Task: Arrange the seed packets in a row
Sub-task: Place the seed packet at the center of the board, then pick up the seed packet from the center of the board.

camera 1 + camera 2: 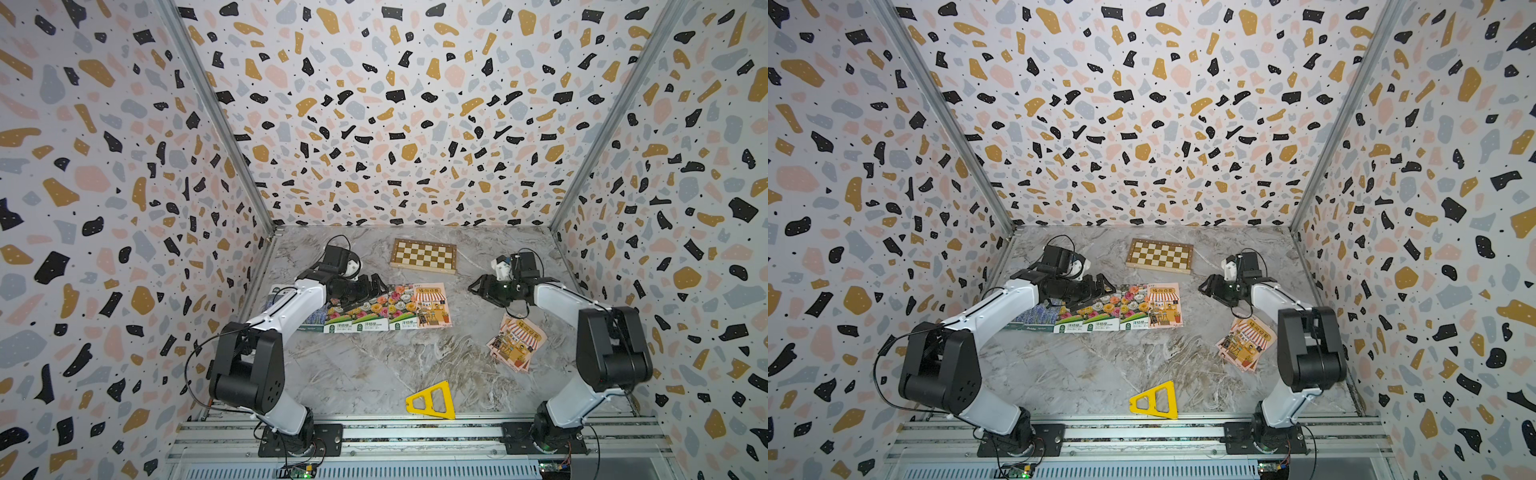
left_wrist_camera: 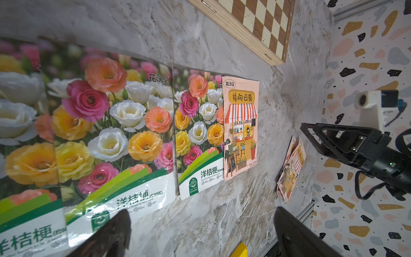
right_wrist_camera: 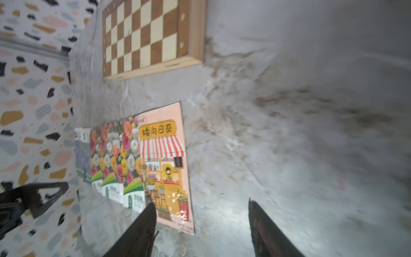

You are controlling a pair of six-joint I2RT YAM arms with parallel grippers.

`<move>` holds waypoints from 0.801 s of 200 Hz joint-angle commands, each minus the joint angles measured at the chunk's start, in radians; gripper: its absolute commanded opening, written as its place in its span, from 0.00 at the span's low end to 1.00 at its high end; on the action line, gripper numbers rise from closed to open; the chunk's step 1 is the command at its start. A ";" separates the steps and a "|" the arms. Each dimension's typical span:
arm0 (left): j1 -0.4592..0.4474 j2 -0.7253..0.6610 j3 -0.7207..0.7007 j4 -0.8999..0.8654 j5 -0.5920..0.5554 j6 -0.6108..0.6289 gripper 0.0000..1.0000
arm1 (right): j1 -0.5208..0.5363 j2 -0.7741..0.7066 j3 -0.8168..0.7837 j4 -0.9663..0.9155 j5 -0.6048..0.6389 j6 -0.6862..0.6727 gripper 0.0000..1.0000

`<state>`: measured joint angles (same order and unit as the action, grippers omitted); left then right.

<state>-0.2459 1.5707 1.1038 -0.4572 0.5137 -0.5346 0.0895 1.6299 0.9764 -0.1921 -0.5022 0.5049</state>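
A row of seed packets lies across the middle of the table in both top views. From the left it holds purple lavender (image 1: 312,321), partly hidden under my left arm, then three flower packets (image 1: 374,311) and one pink shop packet (image 1: 432,305) (image 3: 164,160). Two more pink packets (image 1: 515,343) (image 1: 1246,343) lie overlapped at the right, apart from the row. My left gripper (image 1: 380,286) (image 2: 202,213) hovers open over the flower packets. My right gripper (image 1: 476,289) (image 3: 201,202) stands open just right of the row's pink end, with nothing between its fingers.
A wooden chessboard (image 1: 424,255) lies at the back centre. A yellow plastic triangle (image 1: 432,401) rests near the front edge, beside the aluminium rail (image 1: 415,432). Patterned walls close in the left, right and back sides.
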 commanded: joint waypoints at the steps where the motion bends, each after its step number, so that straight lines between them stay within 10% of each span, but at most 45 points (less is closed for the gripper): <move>1: 0.003 -0.034 -0.020 0.006 0.021 0.014 0.99 | -0.075 -0.112 -0.108 -0.089 0.240 -0.009 0.68; 63: -0.065 -0.022 -0.027 0.077 0.114 -0.047 1.00 | -0.277 -0.159 -0.255 -0.087 0.268 -0.030 0.70; 160: -0.453 0.200 0.066 0.197 0.161 -0.188 0.85 | -0.163 -0.194 -0.400 -0.071 0.210 0.060 0.67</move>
<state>-0.6186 1.7245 1.1236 -0.3157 0.6445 -0.6746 -0.1085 1.4414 0.6495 -0.1749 -0.2787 0.5068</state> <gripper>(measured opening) 0.871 0.674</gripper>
